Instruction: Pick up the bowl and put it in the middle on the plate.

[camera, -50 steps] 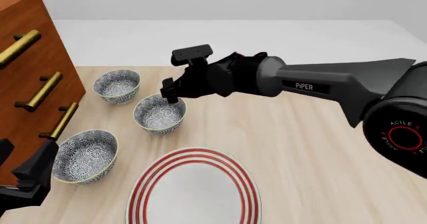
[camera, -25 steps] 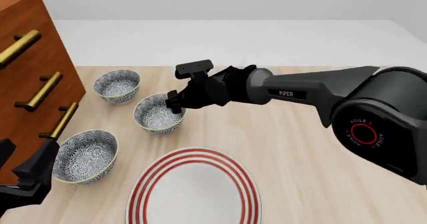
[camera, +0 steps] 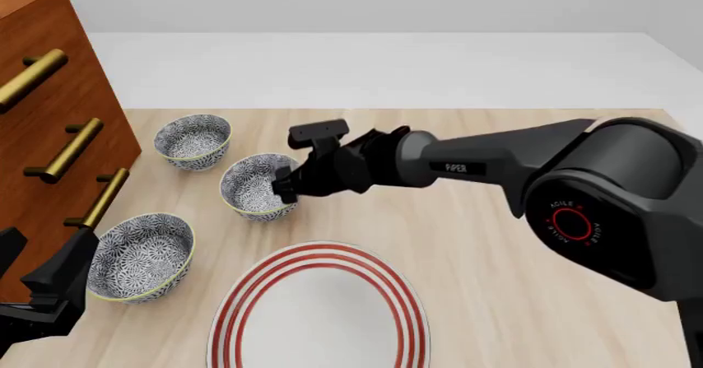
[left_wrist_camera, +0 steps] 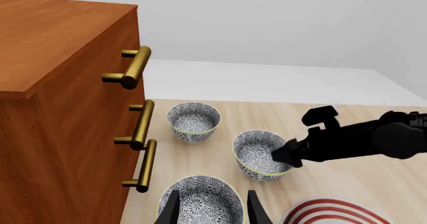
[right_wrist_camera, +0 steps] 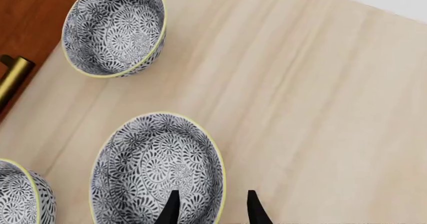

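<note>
Three floral bowls stand on the table. The middle bowl (camera: 253, 190) (right_wrist_camera: 155, 170) has my right gripper (camera: 285, 188) (right_wrist_camera: 211, 210) at its right-hand rim. That gripper is open, one finger inside the bowl and one outside, so the yellowish rim runs between them. The plate (camera: 318, 323), white with red rings, lies near the front edge, just in front of this bowl. My left gripper (camera: 49, 273) (left_wrist_camera: 212, 213) stays open at the front left, above the nearest bowl (camera: 137, 255) (left_wrist_camera: 200, 204), holding nothing.
A third bowl (camera: 193, 137) (right_wrist_camera: 113, 28) stands at the back left. A tall wooden dresser (camera: 44, 96) (left_wrist_camera: 60, 108) with brass handles borders the table's left side, close to the bowls. Bare wood stretches to the right of the plate.
My right gripper has come down and slightly nearer, from above the middle bowl to its right rim. The bowls, plate and left arm have not moved.
</note>
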### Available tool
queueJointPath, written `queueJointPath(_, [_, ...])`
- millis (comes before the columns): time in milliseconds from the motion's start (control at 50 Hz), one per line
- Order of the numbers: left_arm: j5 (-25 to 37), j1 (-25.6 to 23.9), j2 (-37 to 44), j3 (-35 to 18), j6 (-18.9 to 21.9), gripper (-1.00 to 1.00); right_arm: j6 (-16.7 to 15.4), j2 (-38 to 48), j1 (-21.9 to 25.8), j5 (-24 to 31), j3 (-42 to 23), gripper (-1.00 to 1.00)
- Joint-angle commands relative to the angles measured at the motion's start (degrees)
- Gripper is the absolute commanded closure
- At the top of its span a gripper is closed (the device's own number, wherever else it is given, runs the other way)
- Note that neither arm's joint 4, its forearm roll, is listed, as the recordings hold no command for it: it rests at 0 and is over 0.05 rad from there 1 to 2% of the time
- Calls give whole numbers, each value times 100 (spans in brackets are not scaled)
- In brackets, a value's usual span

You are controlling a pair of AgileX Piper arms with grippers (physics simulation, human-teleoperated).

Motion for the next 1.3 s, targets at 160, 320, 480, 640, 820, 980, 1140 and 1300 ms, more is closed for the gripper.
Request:
queueJointPath(160, [14,-11,-11,-1,29,-100,51,117,-38,-33,35,-100])
queueJointPath(320, [26,-18,-29,-1,56,-100,-27,-20,-137,9,14,100])
queueJointPath(480, [33,-29,-43,-1,62,-100,-59,-311,-131,46,46,100])
queueJointPath(640, [43,-23,-62,4,59,-100,21,-602,-76,-12,216,100])
queueJointPath(820, [24,-21,-44,4,65,-100,10,-1005,-26,-58,466,100])
queueJointPath(980, [59,-43,-68,-1,81,-100,-37,-1373,6,-74,688,100])
queueJointPath(1140, [89,-41,-104,-1,92,-100,112,-1837,119,-313,1255,100])
queueJointPath(1300, [121,-58,-150,4,114,-100,265,-2327,179,-699,1972,100])
